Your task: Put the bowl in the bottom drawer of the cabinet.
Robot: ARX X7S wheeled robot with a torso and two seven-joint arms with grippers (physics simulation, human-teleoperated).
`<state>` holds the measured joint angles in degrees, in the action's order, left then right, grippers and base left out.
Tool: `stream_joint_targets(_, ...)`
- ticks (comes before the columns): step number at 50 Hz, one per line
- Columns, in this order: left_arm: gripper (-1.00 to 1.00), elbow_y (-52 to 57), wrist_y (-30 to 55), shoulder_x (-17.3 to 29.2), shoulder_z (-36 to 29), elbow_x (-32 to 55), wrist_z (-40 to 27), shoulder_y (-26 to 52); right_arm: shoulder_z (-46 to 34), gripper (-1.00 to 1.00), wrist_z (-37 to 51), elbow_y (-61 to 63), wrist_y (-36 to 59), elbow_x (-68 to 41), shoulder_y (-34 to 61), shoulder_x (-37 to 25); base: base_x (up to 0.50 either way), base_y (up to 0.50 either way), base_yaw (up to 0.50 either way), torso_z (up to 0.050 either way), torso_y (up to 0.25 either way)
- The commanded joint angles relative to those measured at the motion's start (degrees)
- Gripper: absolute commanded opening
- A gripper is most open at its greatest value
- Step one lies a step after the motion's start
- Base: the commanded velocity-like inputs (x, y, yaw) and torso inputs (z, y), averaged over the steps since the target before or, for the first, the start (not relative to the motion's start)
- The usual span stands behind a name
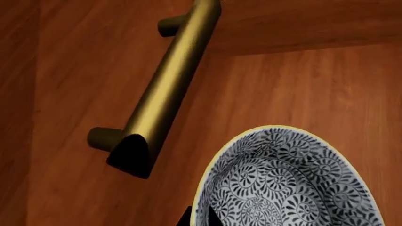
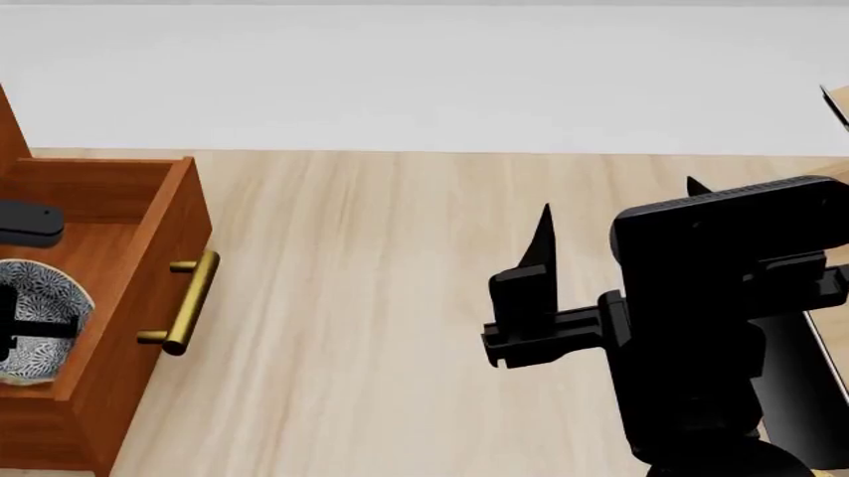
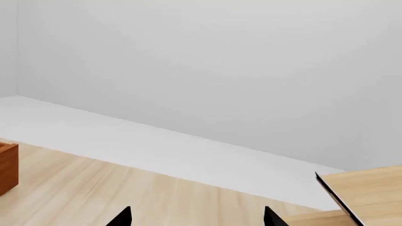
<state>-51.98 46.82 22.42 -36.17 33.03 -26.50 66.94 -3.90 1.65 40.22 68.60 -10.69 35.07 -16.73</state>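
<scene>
The blue-and-white patterned bowl [image 2: 38, 316] sits low inside the open bottom drawer [image 2: 126, 328] at the head view's left edge. I cannot tell whether it rests on the drawer floor. My left gripper [image 1: 199, 217] is shut on the rim of the bowl [image 1: 295, 183], one fingertip on each side of it. A brass bar handle [image 1: 166, 89] on a reddish wooden front fills the left wrist view beyond the bowl. Only a sliver of the cabinet [image 2: 11, 124] shows. My right gripper [image 2: 618, 199] hangs open and empty over the floor, well to the right of the drawer.
The drawer's brass handle [image 2: 190, 301] points toward the pale wooden floor [image 2: 372, 298]. A pale board with a dark edge [image 3: 351, 197] stands at the far right. A white wall runs behind.
</scene>
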Motion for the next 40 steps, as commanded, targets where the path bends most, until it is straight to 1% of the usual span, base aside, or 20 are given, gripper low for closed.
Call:
stream_joint_targets(1,-1.00,-9.2,-3.5,-2.5,-2.9,-1.6,4.8,0.7,0.0,1.00,0.0,-0.2,-0.1,0.1,0.0,0.0,0.00,0.00,0.00,0.000,0.000)
stream_joint_targets(7,-1.00,-7.8,-2.4,-2.1,-2.6,-1.2,4.3,0.2,-0.2,1.00,0.1,-0.4,-0.2,0.0,0.0,-0.1,0.00,0.00,0.00,0.000,0.000)
stream_joint_targets(8,1.00,-7.4,-2.2,-2.1,-2.6,-1.2,4.2,0.1,-0.2,1.00,0.2,-0.4,-0.2,0.0,0.0,-0.1,0.00,0.00,0.00,0.000,0.000)
stream_joint_targets(15,1.00,-1.1,1.0,-0.3,-1.7,0.2,2.0,-1.4,-0.3,1.00,0.3,-0.4,-0.3,-0.2,0.0,-0.1,0.00,0.00,0.00,0.000,0.000)
stream_joint_targets(26,1.00,15.2,8.6,3.5,0.7,4.3,-3.5,-5.3,-0.3,1.00,0.5,-0.5,-0.2,-0.4,0.1,-0.2,0.00,0.00,0.00,0.000,0.000)
stream_joint_targets(40,1.00,28.9,14.3,6.3,2.6,7.7,-7.9,-7.7,-0.1,1.00,0.6,-0.2,-0.2,-0.7,0.0,-0.3,0.00,0.00,0.00,0.000,0.000)
